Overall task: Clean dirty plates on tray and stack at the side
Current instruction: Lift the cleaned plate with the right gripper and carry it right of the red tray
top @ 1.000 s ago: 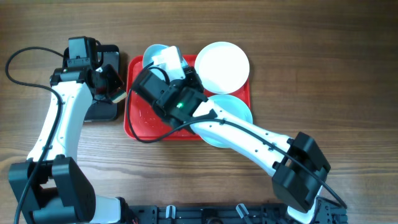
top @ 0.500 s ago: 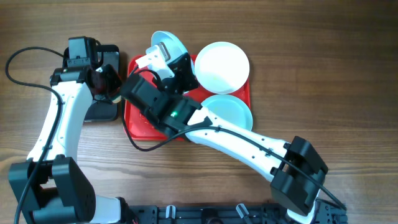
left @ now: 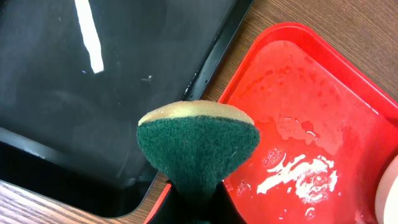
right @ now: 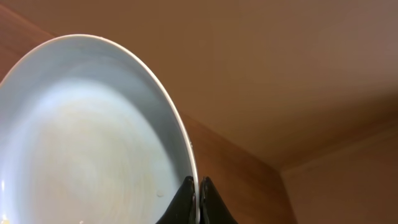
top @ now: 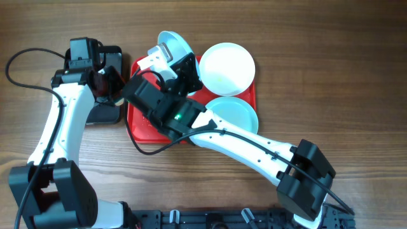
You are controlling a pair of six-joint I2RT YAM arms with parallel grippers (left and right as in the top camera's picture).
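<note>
**Overhead view.** The right gripper [top: 166,52] is pinching the rim of one mint-blue plate [top: 177,43]. Its jaws are narrowed to the rim's thickness, and it is holding the plate tilted on edge above the 11 o'clock corner of the red tray [top: 143,124]. The cream-white plate [top: 227,68] is lying at the tray's 1 o'clock. The second mint-blue plate [top: 238,114] is lying at 4 o'clock, partly hidden under the right arm.

**Left wrist view.** The left gripper [left: 198,202] is clamping a green-and-yellow sponge [left: 198,146]. The sponge is hanging over the border between the tray and the black bin [left: 93,81], which is lying at the tray's 9 o'clock. Wet patches are glistening on the tray floor.
</note>
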